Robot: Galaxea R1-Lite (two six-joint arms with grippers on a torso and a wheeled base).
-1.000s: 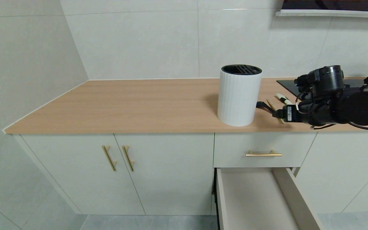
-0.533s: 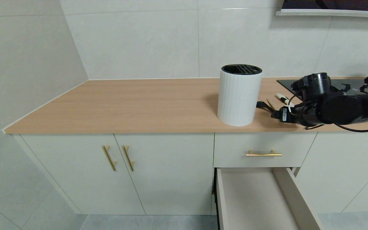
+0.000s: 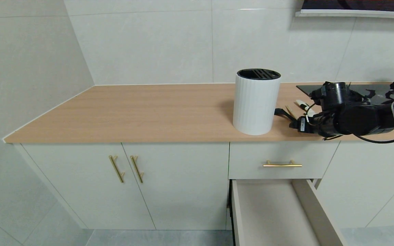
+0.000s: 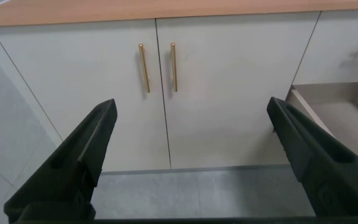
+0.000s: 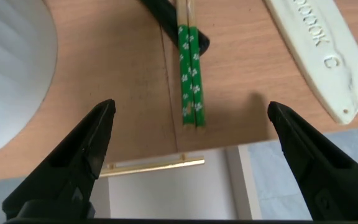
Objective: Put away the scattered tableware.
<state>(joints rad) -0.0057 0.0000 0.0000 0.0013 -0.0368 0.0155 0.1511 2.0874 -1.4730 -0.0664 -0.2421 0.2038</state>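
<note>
Here, the right jaws gape wide over green-patterned chopsticks [image 5: 190,70] lying on the table [image 5: 236,78] near its front edge, beside a white holder [image 5: 11,68]. A skewed pinch could roll one stick off.

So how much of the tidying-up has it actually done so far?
Nothing looks put away yet: the open drawer shows nothing inside, and the chopsticks, a white utensil and a black handle lie on the counter beside the white holder. In hand: the right gripper hovers open over the chopsticks, gripping nothing. Left: lifting and stowing all three.
</note>
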